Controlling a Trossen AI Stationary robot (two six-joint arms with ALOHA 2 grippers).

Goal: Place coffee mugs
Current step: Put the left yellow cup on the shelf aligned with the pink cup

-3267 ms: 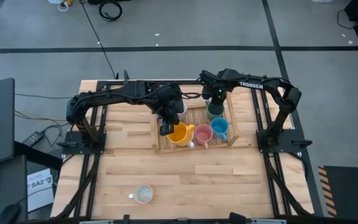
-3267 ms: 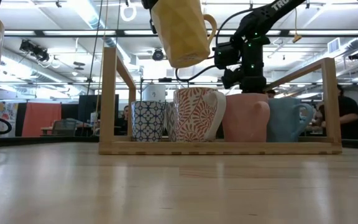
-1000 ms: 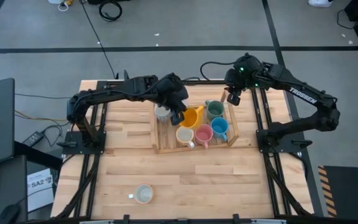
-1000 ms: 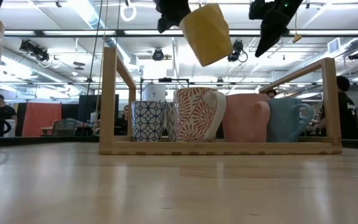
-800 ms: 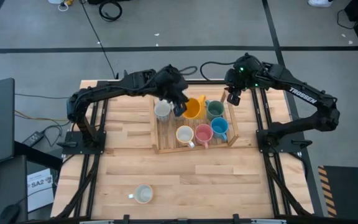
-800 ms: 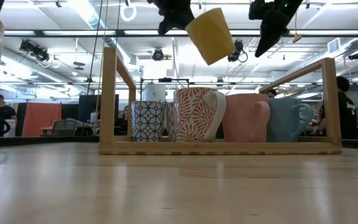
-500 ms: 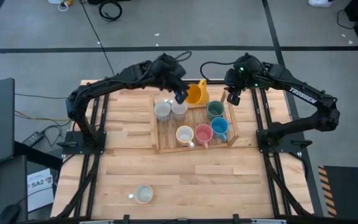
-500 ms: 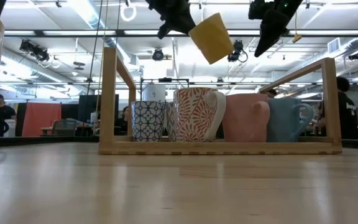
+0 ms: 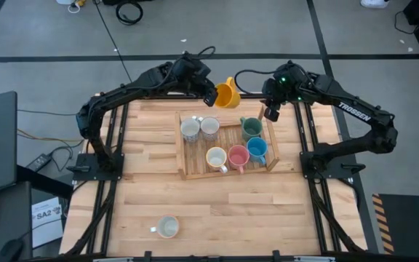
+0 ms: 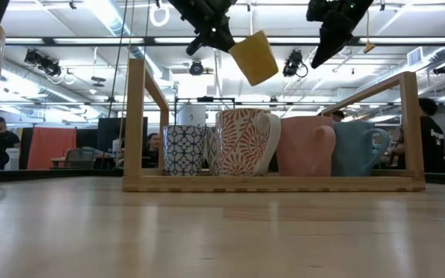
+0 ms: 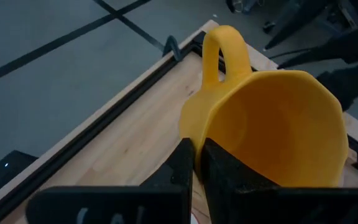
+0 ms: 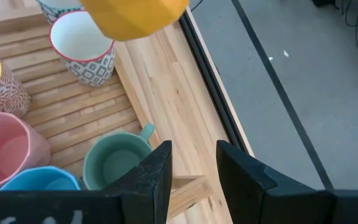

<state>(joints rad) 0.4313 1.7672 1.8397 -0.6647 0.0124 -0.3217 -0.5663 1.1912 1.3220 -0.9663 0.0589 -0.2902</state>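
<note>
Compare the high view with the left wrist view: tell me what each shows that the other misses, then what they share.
Only the high view shows the wooden tray with six mugs standing in it, the lone cream mug near the table's front edge, and the right gripper open above the tray's far right corner.

Only the left wrist view shows the fingers clamped on the mug's wall, one inside the rim and one outside.

Both show the left gripper holding the orange mug tilted over the table's far edge.
</note>
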